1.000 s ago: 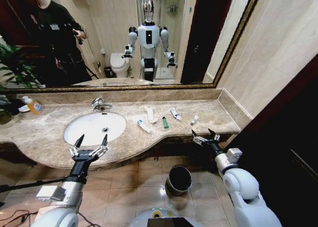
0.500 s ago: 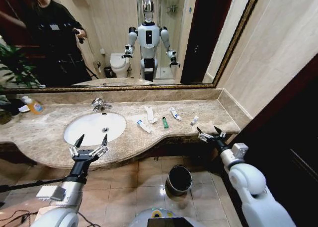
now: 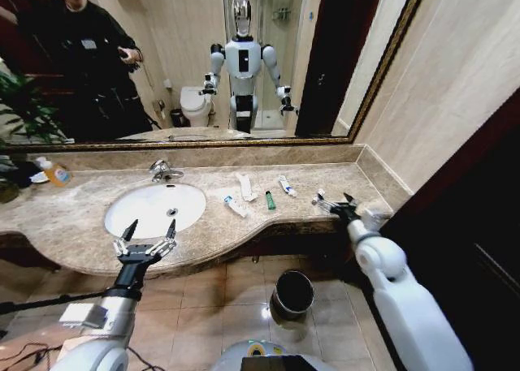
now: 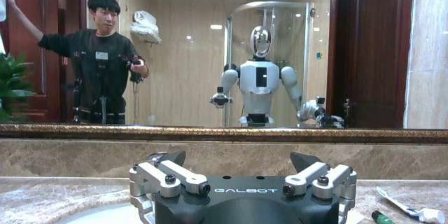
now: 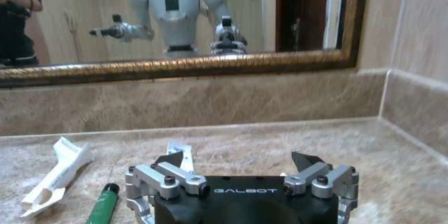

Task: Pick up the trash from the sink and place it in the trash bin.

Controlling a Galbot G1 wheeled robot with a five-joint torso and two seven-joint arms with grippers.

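Over counter: right gripper (image 3: pixel 334 202) open | left gripper (image 3: pixel 146 239) open | head view: trash bin (image 3: pixel 292 293)

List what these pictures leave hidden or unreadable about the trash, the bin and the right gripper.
- Head view: the right gripper covers the small tube nearest it, so contact cannot be judged.
- Right wrist view: the gripper body hides the counter between its open fingers; a white scrap is partly covered.
- Head view: print on the white tubes is too small to read.
- Head view: the trash bin interior is dark, its contents unclear.
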